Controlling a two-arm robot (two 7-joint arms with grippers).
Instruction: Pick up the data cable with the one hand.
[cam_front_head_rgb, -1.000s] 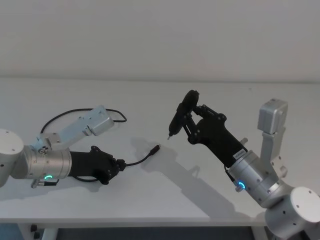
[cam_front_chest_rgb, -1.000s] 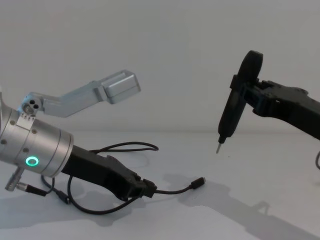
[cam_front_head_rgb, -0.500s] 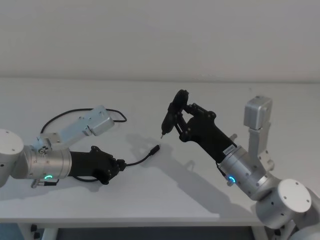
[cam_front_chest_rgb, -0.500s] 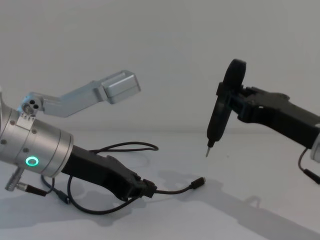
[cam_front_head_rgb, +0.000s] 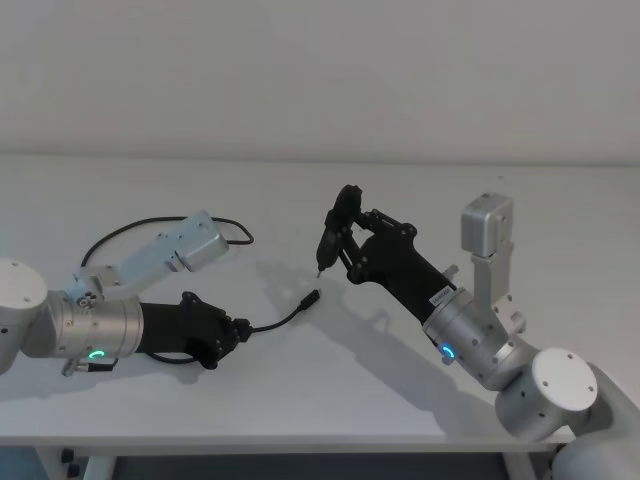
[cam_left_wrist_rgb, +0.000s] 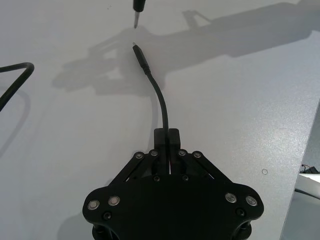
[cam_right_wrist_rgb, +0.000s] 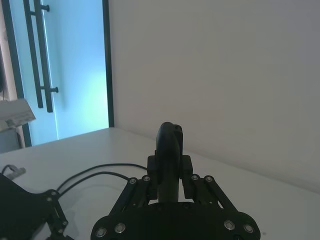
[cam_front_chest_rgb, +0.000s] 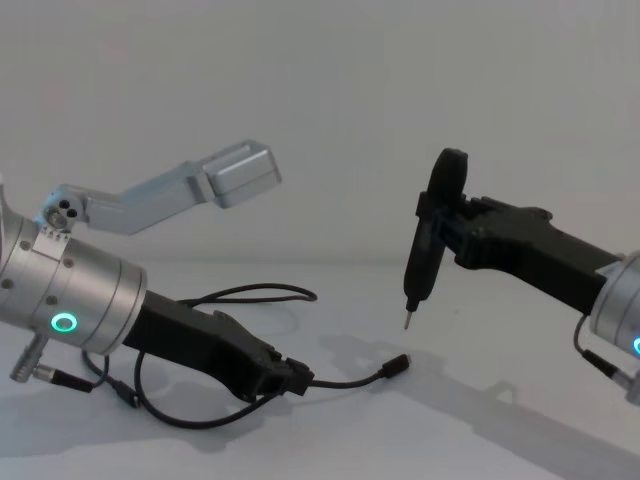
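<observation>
The data cable (cam_front_head_rgb: 285, 319) is a thin black cord on the white table; its free plug (cam_front_head_rgb: 312, 297) is held up off the surface and a loop (cam_front_head_rgb: 130, 232) trails behind my left arm. My left gripper (cam_front_head_rgb: 240, 329) is low over the table, shut on the cable a short way back from that plug, as the left wrist view shows (cam_left_wrist_rgb: 167, 137) with the cord (cam_left_wrist_rgb: 161, 102) curving out ahead. My right gripper (cam_front_head_rgb: 345, 232) hovers above the plug, shut on a black screwdriver-like tool (cam_front_chest_rgb: 420, 265) whose metal tip (cam_front_chest_rgb: 406, 322) points down, just above the plug (cam_front_chest_rgb: 400, 362).
The white table (cam_front_head_rgb: 300, 410) runs to a plain wall behind and to its front edge near my body. My left arm's grey link (cam_front_head_rgb: 190, 245) reaches over the cable's loop. A glass door (cam_right_wrist_rgb: 65, 70) stands off to the side in the right wrist view.
My right gripper has moved left and lower with the black screwdriver-like tool, bringing its tip close above the cable's plug. The left gripper and the cable have stayed still.
</observation>
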